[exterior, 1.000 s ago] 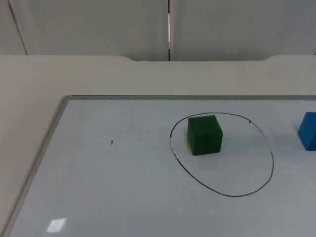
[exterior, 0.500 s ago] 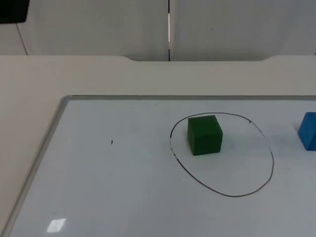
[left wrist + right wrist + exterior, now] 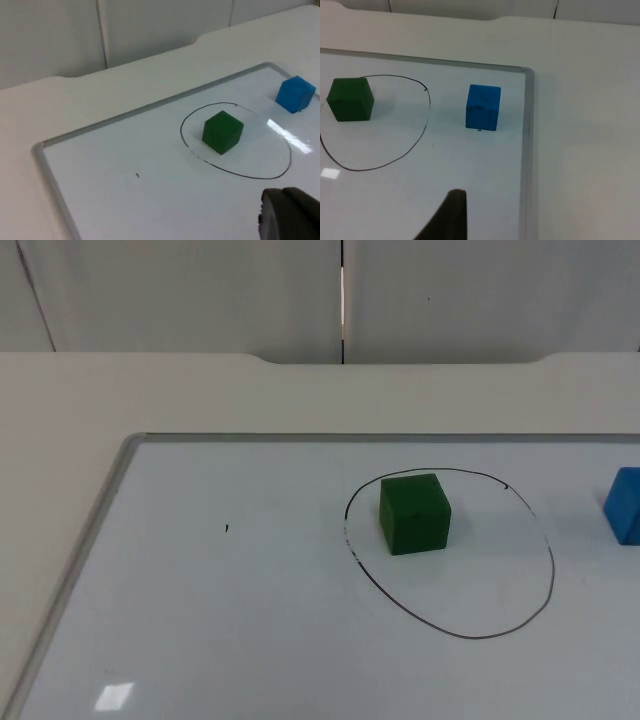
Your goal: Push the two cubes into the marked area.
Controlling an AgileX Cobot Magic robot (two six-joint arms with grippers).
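The green cube (image 3: 414, 513) sits inside the drawn ring (image 3: 551, 570) — done. The blue cube (image 3: 625, 504) waits outside, right of it, needing a leftward push. Both grippers' fingers — I cannot tell.

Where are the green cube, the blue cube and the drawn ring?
green cube (image 3: 414, 513), top view, on its front face
blue cube (image 3: 483, 107), right wrist view, on its front face
drawn ring (image 3: 552, 570), top view, on the black line at its right side
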